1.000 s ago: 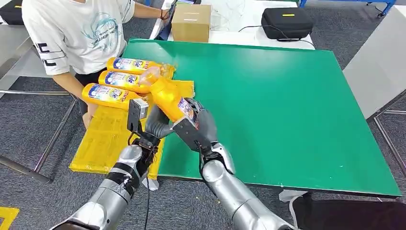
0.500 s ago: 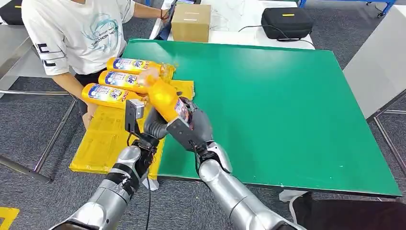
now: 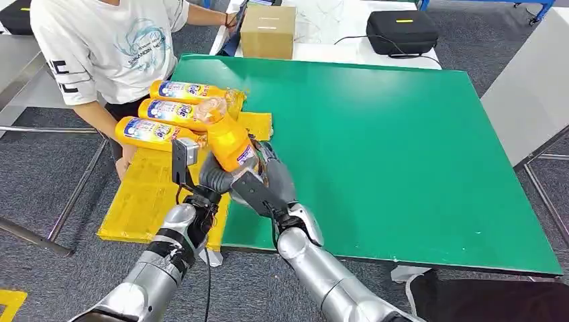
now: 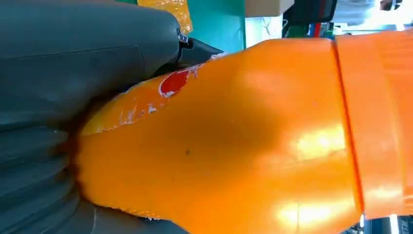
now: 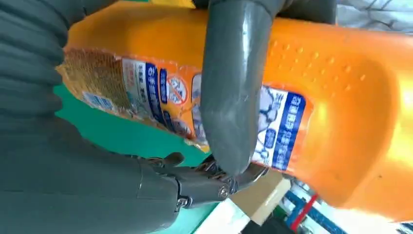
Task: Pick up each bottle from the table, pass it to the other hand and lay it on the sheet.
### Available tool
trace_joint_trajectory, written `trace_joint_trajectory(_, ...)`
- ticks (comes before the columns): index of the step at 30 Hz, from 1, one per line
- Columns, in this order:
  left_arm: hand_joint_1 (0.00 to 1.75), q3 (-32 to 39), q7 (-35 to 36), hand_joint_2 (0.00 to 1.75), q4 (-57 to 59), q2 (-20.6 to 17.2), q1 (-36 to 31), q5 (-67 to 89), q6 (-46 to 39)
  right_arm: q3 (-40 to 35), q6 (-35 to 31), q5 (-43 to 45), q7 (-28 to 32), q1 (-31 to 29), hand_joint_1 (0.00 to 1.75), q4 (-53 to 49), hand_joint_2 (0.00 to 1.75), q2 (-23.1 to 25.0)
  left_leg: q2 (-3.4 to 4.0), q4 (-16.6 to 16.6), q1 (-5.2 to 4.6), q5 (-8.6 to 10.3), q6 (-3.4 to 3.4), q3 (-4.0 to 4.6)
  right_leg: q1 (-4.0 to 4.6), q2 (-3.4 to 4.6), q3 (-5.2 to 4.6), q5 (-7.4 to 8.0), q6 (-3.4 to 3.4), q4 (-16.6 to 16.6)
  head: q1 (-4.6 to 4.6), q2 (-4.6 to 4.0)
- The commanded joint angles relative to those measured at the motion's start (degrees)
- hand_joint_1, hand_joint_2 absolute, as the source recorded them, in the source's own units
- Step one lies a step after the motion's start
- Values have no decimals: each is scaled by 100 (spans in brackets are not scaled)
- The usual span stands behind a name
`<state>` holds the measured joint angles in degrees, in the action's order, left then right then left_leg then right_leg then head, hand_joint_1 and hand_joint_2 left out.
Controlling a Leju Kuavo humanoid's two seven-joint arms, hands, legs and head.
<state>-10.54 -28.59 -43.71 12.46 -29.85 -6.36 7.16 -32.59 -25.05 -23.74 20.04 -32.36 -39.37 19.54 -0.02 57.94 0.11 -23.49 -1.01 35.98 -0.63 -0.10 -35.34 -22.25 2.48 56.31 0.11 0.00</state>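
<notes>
Orange plastic bottle with a printed label (image 3: 231,142) is held tilted over the near-left edge of your green table (image 3: 376,147), beside the yellow sheet (image 3: 151,191). You will find both hands on it: the right hand (image 3: 263,180) wraps its labelled body, the left hand (image 3: 216,176) closes on it from beneath. Three matching orange bottles (image 3: 176,111) lie side by side on the sheet

four orange bottles (image 3: 231,141) – one yellow sheet (image 3: 144,194) – one cardboard box (image 3: 268,31)
</notes>
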Motion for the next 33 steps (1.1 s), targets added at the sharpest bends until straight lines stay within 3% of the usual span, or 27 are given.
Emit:
trace_joint_trajectory(1,175,90,-191,175,78,-284,-292,362,-511,307,-120,135,92,97,0,-285,175,-285,-1,-1,4,-9,6,-21,5,-2,22,-9,-8,-2,2,0)
trace_joint_trajectory(8,175,70,-538,175,557,-801,-648,2350,-2450,676,-213,290,172,552,0,-1460,175,-645,-7,1,7,-6,6,-13,7,-6,14,-7,-7,0,2,0)
trace_joint_trajectory(14,175,-178,-218,175,1498,-1432,-892,4519,-4658,981,-164,444,200,845,0,-2002,175,-826,1,-4,4,-3,4,-13,4,0,11,-3,-6,-2,2,0)
trace_joint_trajectory(17,175,342,332,175,1122,-1575,-598,6180,-4716,1009,-99,554,276,852,0,-2020,175,-861,15,-6,4,-7,6,-23,4,13,16,-5,-7,-4,0,0)
trace_joint_trajectory(19,175,342,332,175,1122,-1575,-598,6180,-4716,1009,-99,554,276,852,0,-2020,175,-861,17,-3,3,-7,4,-17,2,11,12,-5,-5,1,0,0)
trace_joint_trajectory(22,175,1058,632,175,811,-1503,-254,8156,-4716,987,-20,705,359,788,0,-1936,175,-880,11,-5,1,-6,4,-18,0,6,10,-7,-5,0,2,0)
trace_joint_trajectory(27,175,855,825,175,1130,-1636,-200,9003,-4716,936,61,753,381,729,0,-1855,175,-889,7,-1,5,-13,7,-27,4,2,24,-14,-9,2,0,0)
trace_joint_trajectory(30,175,608,573,175,1982,-1690,-395,9117,-4716,893,150,828,435,692,0,-1823,175,-881,13,-2,3,-10,6,-22,2,8,15,-10,-9,2,2,0)
trace_joint_trajectory(33,175,608,573,175,1982,-1690,-395,9117,-4716,893,150,828,435,692,0,-1823,175,-881,8,-2,2,-9,7,-21,2,5,16,-10,-9,3,0,0)
